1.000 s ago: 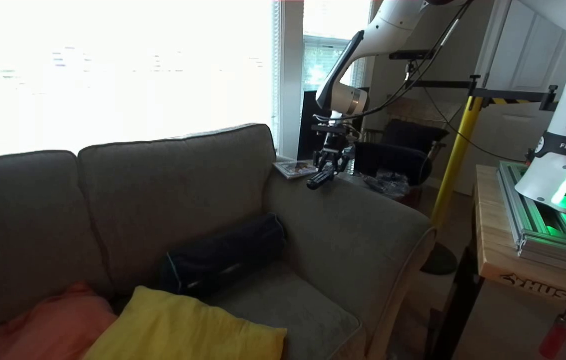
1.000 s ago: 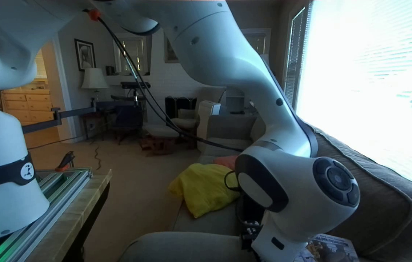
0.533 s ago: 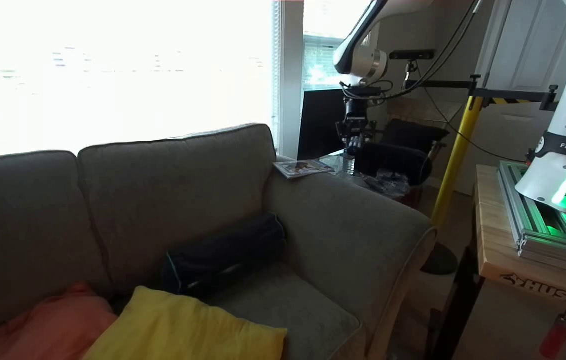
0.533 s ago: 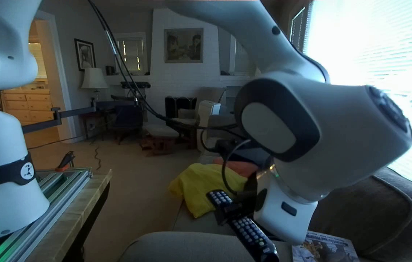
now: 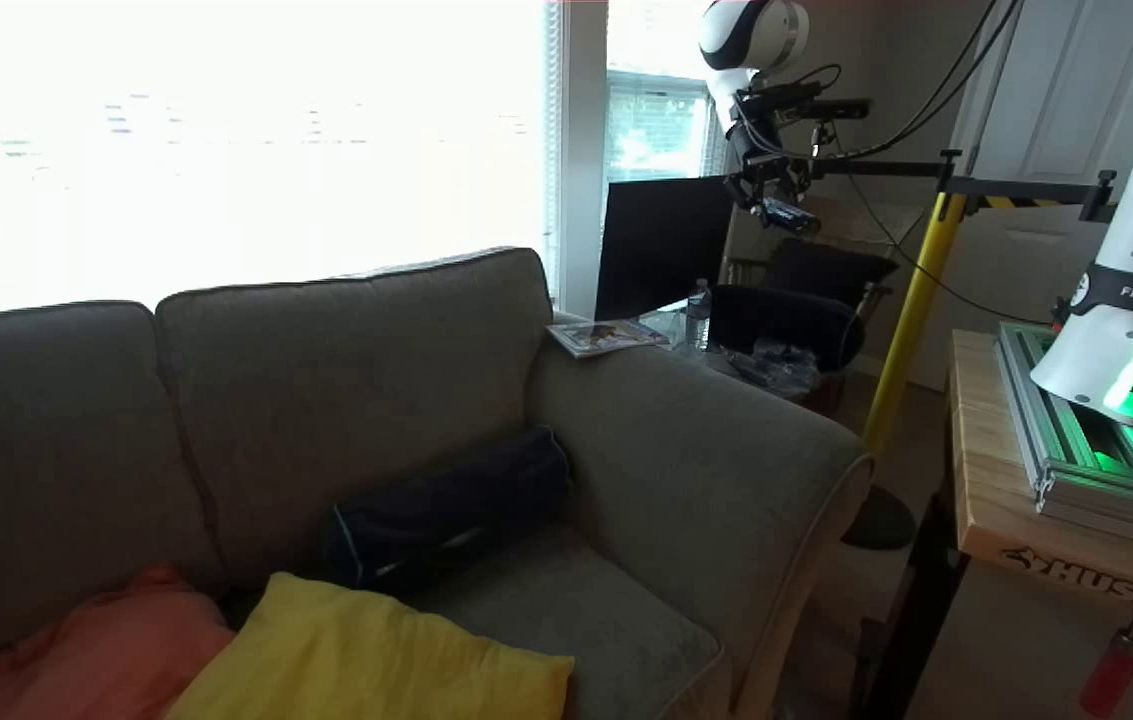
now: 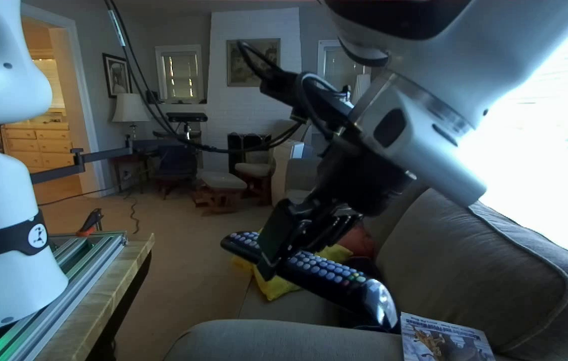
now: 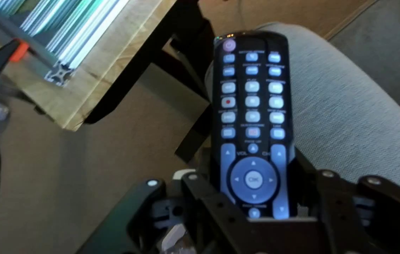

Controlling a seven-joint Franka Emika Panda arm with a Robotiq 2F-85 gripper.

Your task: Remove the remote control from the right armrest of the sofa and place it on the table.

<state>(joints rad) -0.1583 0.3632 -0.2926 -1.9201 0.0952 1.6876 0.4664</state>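
One Robotiq gripper [image 7: 254, 165], jaws clamped across one black remote control [image 6: 316, 269], midair outside the edge of the Husky workbench top [image 7: 102, 67], one yellow pillow [image 5: 386, 650] and one orange pillow [image 5: 86, 640] on the sofa [image 5: 356, 380].

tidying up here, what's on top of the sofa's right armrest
A magazine lies on the rear of the right armrest, by the back cushion; whatever it covers is hidden.

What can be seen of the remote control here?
The remote control is a slim, glossy black bar, plastic by its look, with rows of pale keys, one red-dotted, and a round OK pad between VOL and CH rockers. It hangs tilted in midair, higher than the right armrest, clamped between the jaws.
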